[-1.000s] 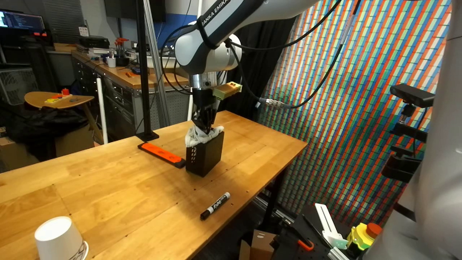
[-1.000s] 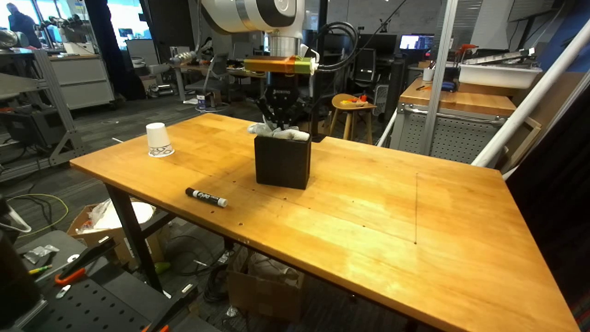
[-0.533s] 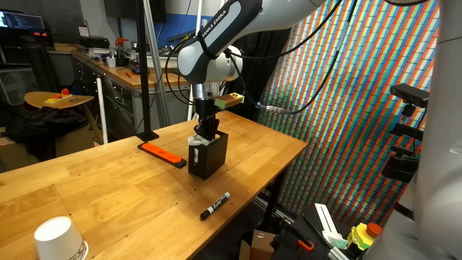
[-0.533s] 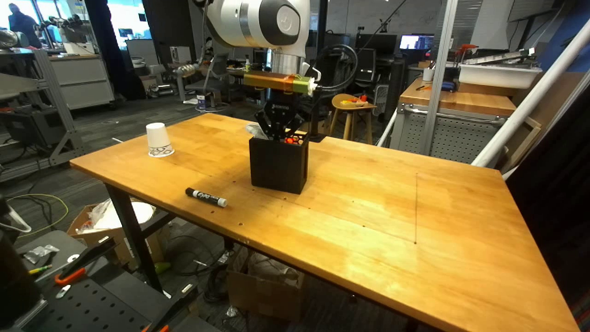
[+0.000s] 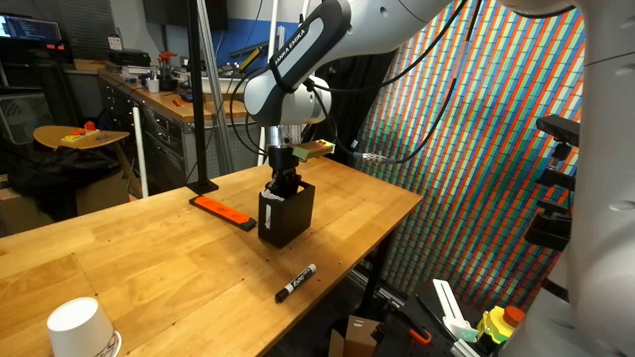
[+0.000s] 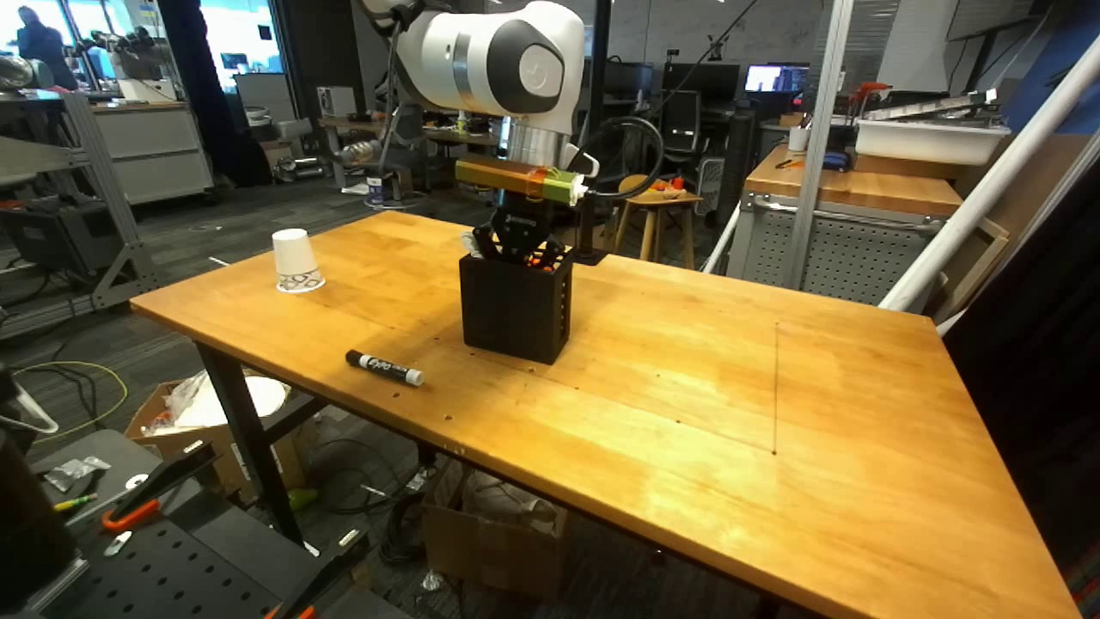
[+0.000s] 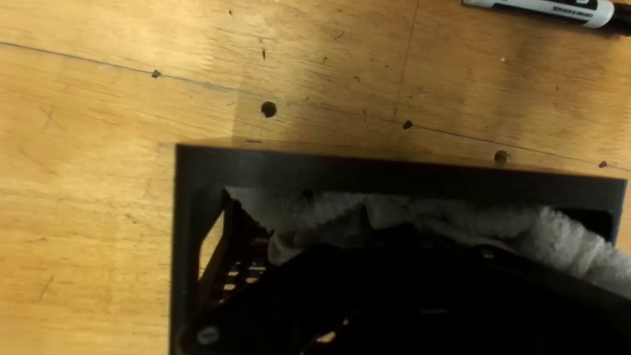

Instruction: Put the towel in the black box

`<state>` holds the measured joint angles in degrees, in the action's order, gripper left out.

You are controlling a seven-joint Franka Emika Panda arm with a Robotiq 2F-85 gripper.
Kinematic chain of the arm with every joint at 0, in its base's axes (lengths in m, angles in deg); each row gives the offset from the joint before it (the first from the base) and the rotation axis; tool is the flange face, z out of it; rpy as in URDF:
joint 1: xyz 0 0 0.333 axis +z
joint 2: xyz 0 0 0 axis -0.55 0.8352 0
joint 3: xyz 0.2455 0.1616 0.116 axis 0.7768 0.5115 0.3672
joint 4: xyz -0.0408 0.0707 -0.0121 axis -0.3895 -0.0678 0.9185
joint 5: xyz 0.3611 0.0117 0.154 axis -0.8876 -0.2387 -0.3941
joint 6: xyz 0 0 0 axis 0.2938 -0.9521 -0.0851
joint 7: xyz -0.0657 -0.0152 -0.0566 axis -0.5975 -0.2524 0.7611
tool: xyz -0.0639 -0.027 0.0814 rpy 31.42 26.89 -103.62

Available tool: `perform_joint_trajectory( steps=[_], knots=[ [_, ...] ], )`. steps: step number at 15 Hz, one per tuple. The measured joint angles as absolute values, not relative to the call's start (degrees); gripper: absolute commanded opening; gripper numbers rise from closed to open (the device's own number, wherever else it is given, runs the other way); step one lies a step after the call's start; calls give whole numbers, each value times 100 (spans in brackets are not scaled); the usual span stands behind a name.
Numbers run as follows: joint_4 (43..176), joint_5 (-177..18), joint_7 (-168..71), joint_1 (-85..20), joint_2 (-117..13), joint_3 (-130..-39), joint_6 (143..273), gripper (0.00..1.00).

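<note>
Okay, so the towel (image 7: 305, 212) is mostly down in the box (image 6: 514, 309). In the wrist view it's bunched along the upper wall, and its right end goes over the right rim and off the frame. Both exterior views show a bit of it poking above the rim at the left end.

The fingers (image 5: 284, 184) sit right in the box's mouth, tips hidden by the walls, so I can't tell if they're clenched on the towel or released. Room inside: in the wrist view there's a gap in the box's upper left corner with a slotted wall showing, plus a smaller dark one at the upper right.

Box is upright on the counter (image 6: 670, 387), set back from the long edge slanting across the lower half of that frame. To its right the wood runs a long way to the counter's right edge. The marker (image 6: 384, 368) lies lower left of the box, near that long edge.

In an exterior view the bar (image 5: 223, 212) ends just beside the box's left side, can't tell if touching. The post (image 5: 197, 104) stands at the far edge past the bar's upper end. The cup (image 5: 82, 325), upside down, is well apart at lower left.
</note>
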<state>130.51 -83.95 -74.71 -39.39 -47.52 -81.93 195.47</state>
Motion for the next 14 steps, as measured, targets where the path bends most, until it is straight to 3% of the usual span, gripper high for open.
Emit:
perform_joint_trajectory(
  steps=[4, 5, 8, 14],
  knots=[
    [13006, -8398, -7471, -3952, -4756, -8193, 19546, 7],
    [12983, -8398, -7470, -3958, -4765, -8195, 19546, 24],
    [12909, -8383, -7462, -3980, -4848, -8212, 19546, 38],
    [12844, -8117, -7361, -3972, -5335, -8242, 19538, 83]
  ],
)
